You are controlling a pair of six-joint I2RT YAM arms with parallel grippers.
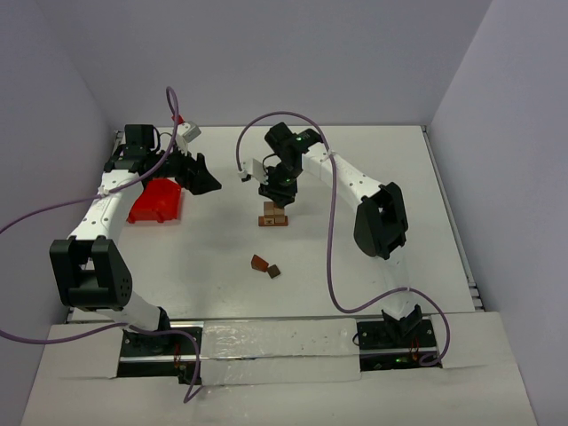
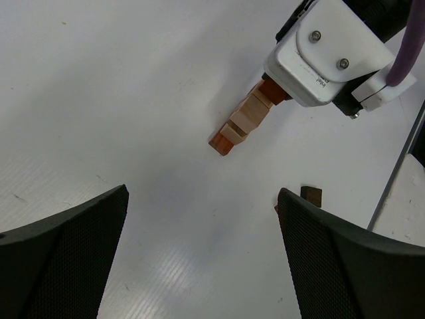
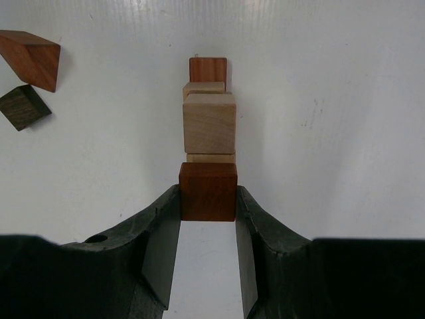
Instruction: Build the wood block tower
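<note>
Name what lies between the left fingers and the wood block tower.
Bare table only, in the left wrist view, between the fingers and the tower.

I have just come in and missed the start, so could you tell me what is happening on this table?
The right gripper has its jaws shut on a reddish-brown wooden cube at the top of the small tower of tan and reddish wooden blocks in the middle of the white table. The left gripper hangs with jaws wide open, holding nothing, beside the red plastic bin. A reddish-brown wooden wedge and a dark brown wooden block lie loose, apart from the tower.
</note>
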